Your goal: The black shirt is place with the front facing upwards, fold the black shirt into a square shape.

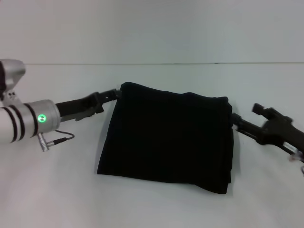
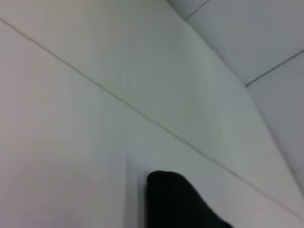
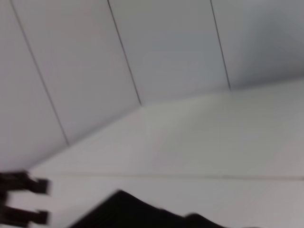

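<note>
I have the shirt (image 1: 166, 137) mid-tabletop (image 1: 152, 204), already a thick, roughly square stack. It's soft, light and floppy, so the layers will slide or sag unless I grip at corners. My left pincer (image 1: 115, 92) sits at the far left corner, my right pincer (image 1: 232, 118) at the far right corner; both are spread, neither is pinching cloth. The near edge looks uneven. There's bare room on every side for moving.

The black shirt (image 3: 142, 213) lies on the white tabletop (image 3: 213, 142), a panelled wall (image 3: 142, 42) behind; the left end effector (image 3: 21, 202) shows farther off.
</note>
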`<state>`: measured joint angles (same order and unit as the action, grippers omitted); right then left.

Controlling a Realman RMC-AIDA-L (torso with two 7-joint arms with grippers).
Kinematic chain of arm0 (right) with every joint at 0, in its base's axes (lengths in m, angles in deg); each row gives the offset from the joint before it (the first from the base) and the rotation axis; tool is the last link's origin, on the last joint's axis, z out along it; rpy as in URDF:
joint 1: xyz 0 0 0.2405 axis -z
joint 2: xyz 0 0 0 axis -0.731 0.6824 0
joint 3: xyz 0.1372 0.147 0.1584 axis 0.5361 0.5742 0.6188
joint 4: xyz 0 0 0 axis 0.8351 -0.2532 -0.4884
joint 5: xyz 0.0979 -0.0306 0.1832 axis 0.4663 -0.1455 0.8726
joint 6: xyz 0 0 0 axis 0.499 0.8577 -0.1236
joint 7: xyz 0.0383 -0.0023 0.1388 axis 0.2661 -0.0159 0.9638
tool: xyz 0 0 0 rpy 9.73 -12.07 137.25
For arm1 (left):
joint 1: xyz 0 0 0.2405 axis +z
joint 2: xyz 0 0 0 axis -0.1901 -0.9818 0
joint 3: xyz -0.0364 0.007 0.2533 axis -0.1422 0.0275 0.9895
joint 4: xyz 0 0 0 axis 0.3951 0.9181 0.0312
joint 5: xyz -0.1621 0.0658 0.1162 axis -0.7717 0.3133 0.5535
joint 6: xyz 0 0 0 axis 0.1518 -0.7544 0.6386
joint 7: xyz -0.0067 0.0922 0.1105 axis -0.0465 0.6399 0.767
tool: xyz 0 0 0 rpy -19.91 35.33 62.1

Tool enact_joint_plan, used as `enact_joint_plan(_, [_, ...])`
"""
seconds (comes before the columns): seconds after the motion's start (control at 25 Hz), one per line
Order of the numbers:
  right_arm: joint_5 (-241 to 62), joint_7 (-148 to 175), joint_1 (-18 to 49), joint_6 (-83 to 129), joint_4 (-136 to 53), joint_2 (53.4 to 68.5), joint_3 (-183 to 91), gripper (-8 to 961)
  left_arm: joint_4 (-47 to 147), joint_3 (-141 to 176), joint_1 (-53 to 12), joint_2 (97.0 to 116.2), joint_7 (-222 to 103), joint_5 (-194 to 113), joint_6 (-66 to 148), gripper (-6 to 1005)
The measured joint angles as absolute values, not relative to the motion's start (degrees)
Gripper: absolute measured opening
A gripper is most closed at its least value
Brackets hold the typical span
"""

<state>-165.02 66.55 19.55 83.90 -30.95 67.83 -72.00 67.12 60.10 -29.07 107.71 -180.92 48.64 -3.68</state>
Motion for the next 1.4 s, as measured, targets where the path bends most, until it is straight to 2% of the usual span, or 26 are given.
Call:
enact_joint_plan(0.2, [-167.51, 65.76, 24.33, 89.44, -29.53, 67.06, -72.69, 926, 66.44, 64.15, -30.15, 107.73, -181.49, 48.70, -0.48, 948])
enact_joint_plan(0.36, [-169.25, 65.42, 26.19, 89.97, -29.52, 67.18, -72.63, 924, 66.37, 65.54, -30.50, 108.22, -181.51, 49.21, 0.79, 947])
enact_joint_plan(1.0, [-169.33, 64.99, 26.05, 91.72, -29.76, 67.58, -72.72, 924, 66.32, 72.36, -32.23, 109.50, -183.77, 50.04, 4.95, 880])
enact_joint_plan(1.24, [-169.33, 64.83, 25.94, 91.73, -29.87, 67.66, -72.72, 924, 66.19, 72.29, -32.46, 109.53, -183.80, 49.96, 5.12, 696])
enact_joint_plan(1.4, [-169.33, 64.83, 25.86, 91.73, -29.90, 67.67, -72.72, 924, 66.05, 71.93, -32.50, 109.52, -184.26, 49.69, 5.15, 510])
